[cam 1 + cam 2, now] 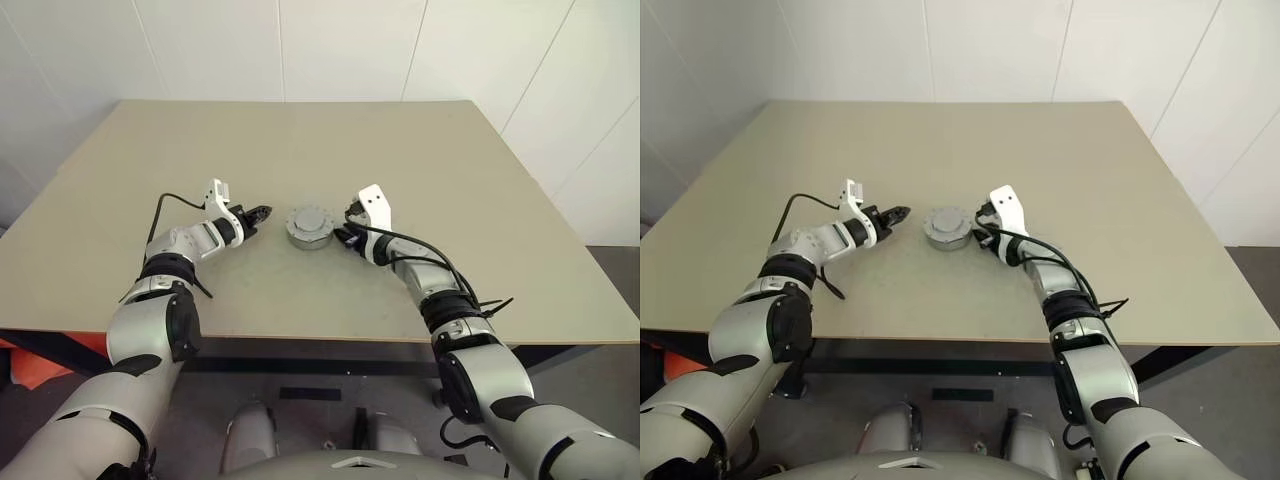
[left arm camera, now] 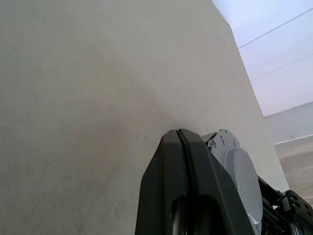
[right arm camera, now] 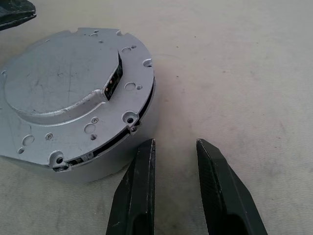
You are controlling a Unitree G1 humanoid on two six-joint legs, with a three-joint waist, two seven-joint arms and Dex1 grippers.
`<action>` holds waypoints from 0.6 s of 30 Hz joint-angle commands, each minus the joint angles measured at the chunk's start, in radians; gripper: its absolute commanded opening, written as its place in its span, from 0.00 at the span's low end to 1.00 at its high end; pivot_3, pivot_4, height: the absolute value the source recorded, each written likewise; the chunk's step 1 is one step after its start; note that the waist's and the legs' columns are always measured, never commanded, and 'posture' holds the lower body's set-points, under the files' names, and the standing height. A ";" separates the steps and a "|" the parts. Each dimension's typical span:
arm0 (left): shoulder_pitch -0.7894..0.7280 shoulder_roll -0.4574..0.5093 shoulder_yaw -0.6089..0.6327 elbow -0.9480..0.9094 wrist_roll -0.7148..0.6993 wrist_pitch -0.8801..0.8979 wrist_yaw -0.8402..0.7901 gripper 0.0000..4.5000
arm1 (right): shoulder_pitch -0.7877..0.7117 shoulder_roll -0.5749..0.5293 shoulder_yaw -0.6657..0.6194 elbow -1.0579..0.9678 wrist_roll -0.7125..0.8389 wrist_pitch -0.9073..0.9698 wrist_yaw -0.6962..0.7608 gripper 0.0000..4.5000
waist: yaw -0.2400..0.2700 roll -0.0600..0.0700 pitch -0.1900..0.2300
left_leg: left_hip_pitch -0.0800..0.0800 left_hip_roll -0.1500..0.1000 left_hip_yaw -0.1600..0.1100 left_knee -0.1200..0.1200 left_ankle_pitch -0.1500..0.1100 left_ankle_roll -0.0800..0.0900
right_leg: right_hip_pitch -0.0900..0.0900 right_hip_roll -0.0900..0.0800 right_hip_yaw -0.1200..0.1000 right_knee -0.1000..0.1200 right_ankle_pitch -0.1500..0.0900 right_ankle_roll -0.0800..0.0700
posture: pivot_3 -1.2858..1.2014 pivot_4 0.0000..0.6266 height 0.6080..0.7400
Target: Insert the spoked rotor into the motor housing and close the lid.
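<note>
Lid (image 3: 68, 93) sits on motor housing (image 1: 309, 226), desk (image 1: 450, 180). Rigid, heavy, smooth metal; grip its side wall. My right fingers (image 3: 142, 196) narrowly parted, empty; left fingers (image 2: 183, 196) pressed together.

The two head views looked forward and down over the whole table (image 1: 420, 150) from above its near edge, both taking in the motor housing (image 1: 309, 227) at mid-table. The left wrist view looked low along the left gripper (image 2: 182, 142) toward the far right corner. The right wrist view sat close beside the housing, above the right gripper (image 3: 176, 147).
</note>
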 commanded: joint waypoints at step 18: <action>0.039 0.062 -0.156 -0.161 0.080 -0.072 -0.148 0.00 | -0.050 -0.132 0.048 -0.219 -0.043 0.005 0.017 0.45 | 0.003 -0.001 0.001 | 0.000 0.000 -0.001 0.000 0.001 -0.001 | 0.000 0.001 0.000 0.000 0.000 0.000 | 0.52 0.00 1.00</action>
